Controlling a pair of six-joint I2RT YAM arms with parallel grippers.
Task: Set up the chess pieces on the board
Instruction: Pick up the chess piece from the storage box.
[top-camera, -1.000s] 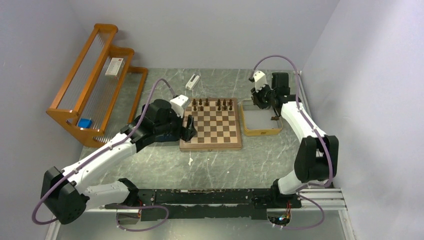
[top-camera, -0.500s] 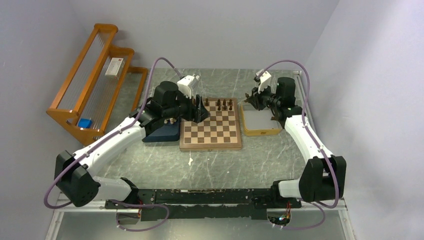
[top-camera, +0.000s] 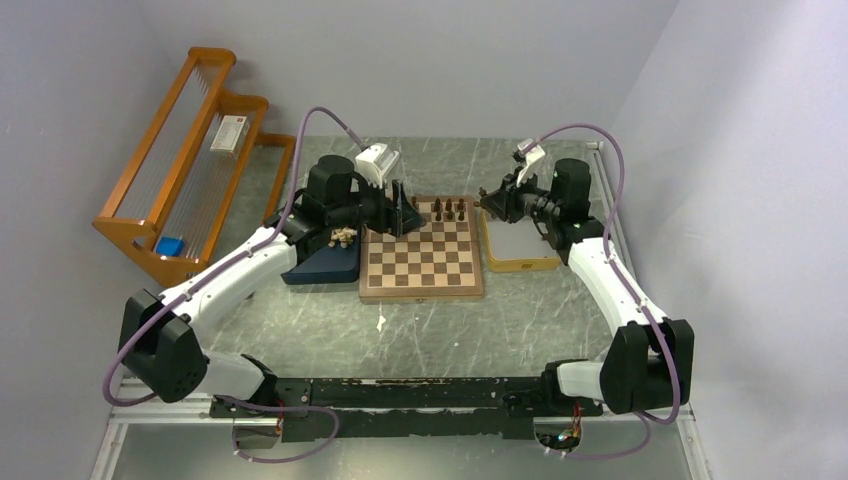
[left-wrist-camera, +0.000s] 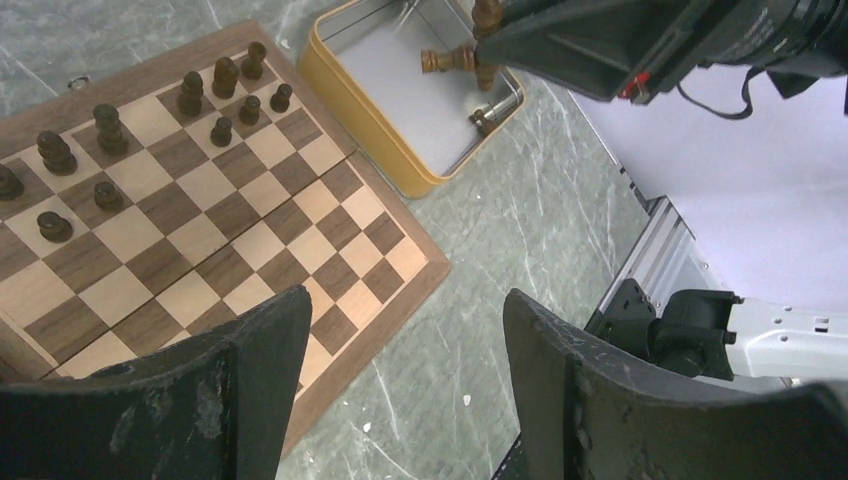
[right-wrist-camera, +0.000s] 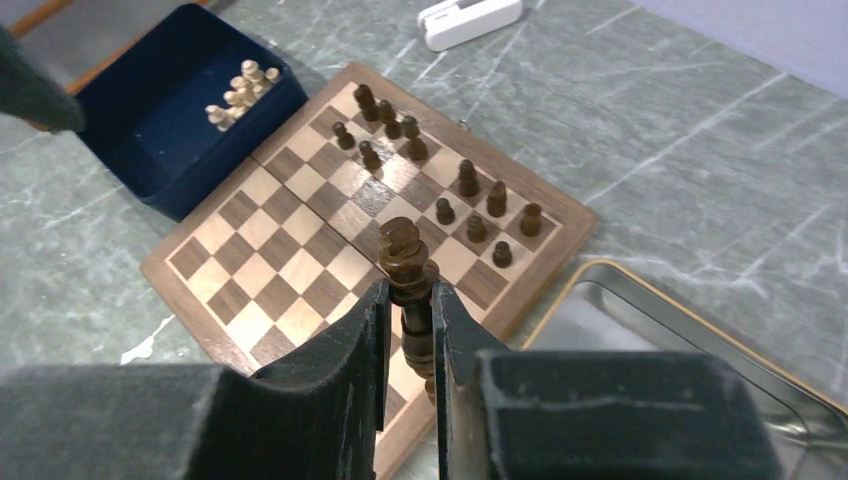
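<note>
While right claw (right-wrist-camera: 410, 305) clamps a dark piece (right-wrist-camera: 402, 250), left claw (left-wrist-camera: 400, 320) agape — by the board (left-wrist-camera: 250, 240)

Dark chess pieces (left-wrist-camera: 108, 125) on board (left-wrist-camera: 250, 250); yellow tray (left-wrist-camera: 385, 155) beside

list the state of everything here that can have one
left tool, open, empty
right tool, shut on a dark chess piece
board, partly set, dark pieces upright on the far rows only
yellow tray, holds a dark piece lying on its side
dark blue tray, holds a heap of pale pieces
</note>
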